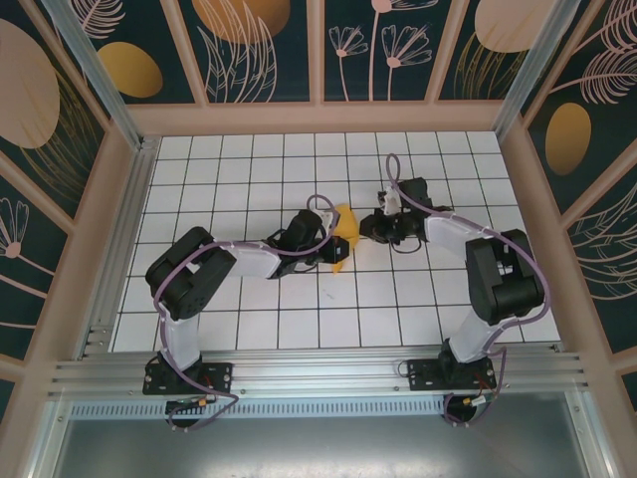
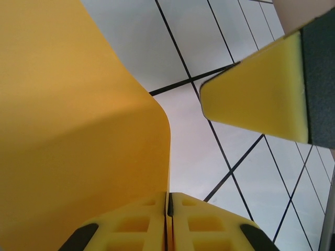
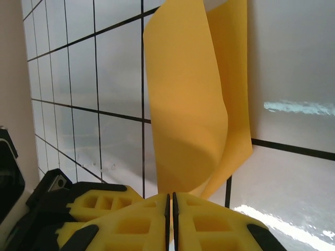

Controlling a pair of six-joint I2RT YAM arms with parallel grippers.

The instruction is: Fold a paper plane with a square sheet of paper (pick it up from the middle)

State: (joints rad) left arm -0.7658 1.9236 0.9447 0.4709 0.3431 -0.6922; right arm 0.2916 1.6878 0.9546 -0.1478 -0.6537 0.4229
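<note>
Orange square sheet of paper, bent, clamped in L pincer; R pincer clenched just beside.

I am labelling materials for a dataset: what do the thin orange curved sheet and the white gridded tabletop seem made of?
The thin orange curved sheet: probably paper, matte; it bends in one smooth curl. The white gridded tabletop: a hard, smooth, rather glossy surface, perhaps laminate or tile; light glares off it between the black lines.

Top camera overhead; wrist cameras share paper
</note>
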